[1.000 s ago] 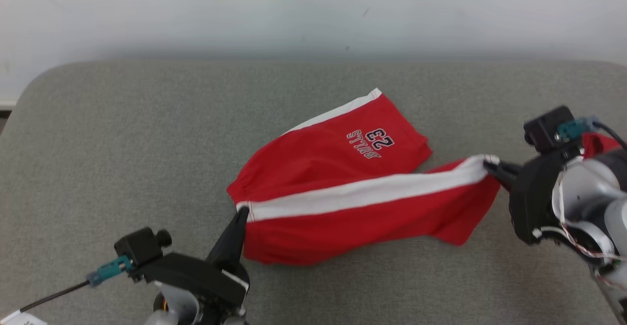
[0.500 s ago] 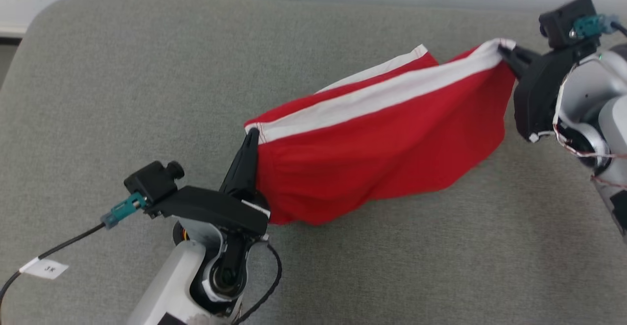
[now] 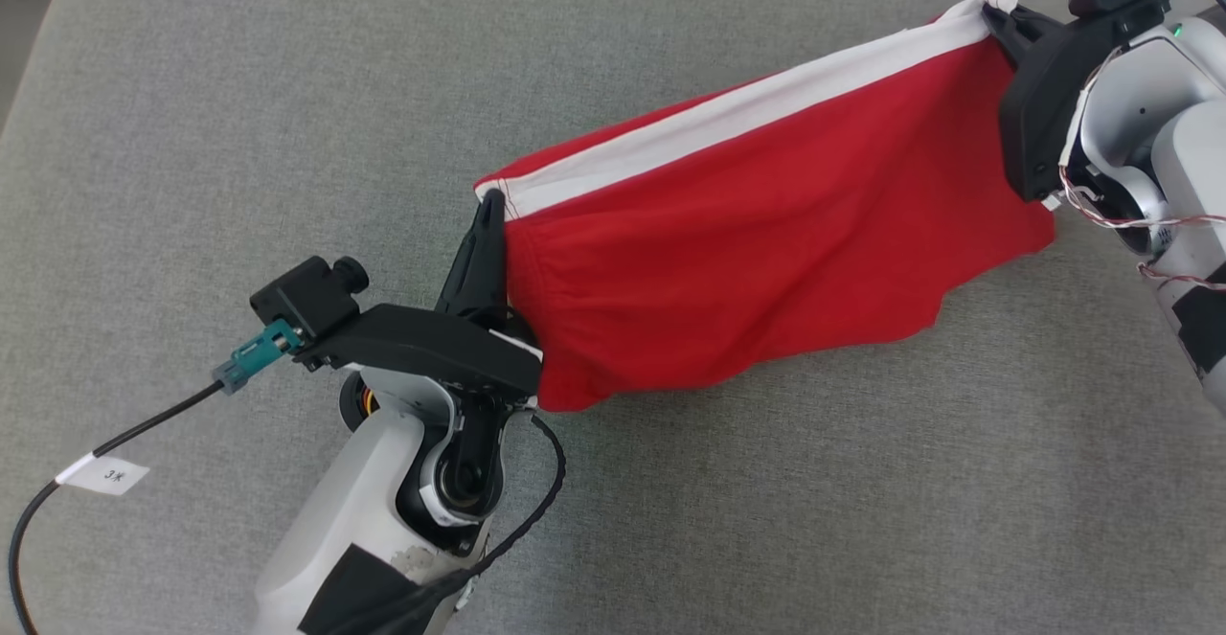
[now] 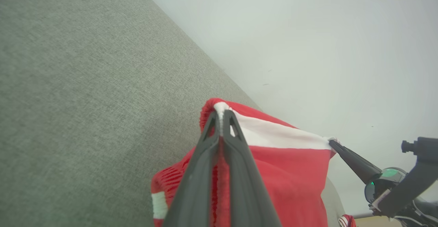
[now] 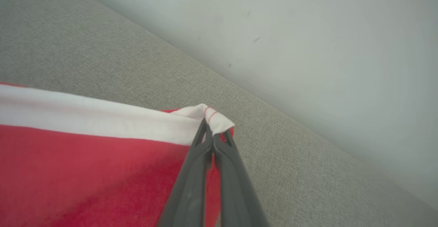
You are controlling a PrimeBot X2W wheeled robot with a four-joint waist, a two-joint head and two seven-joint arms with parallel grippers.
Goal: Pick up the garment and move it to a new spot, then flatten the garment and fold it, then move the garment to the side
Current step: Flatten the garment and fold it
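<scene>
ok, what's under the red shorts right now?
The grey upholstered surface shows all around the red shorts, which hang pinched in the fingers of the left gripper and right gripper. The patch directly beneath is covered by the cloth.

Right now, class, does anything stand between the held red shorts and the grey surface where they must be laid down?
Nothing visible does. The left gripper and right gripper are shut on the ends of the white side stripe. The red shorts hang stretched between them, and no other object lies on the grey upholstered surface below.
</scene>
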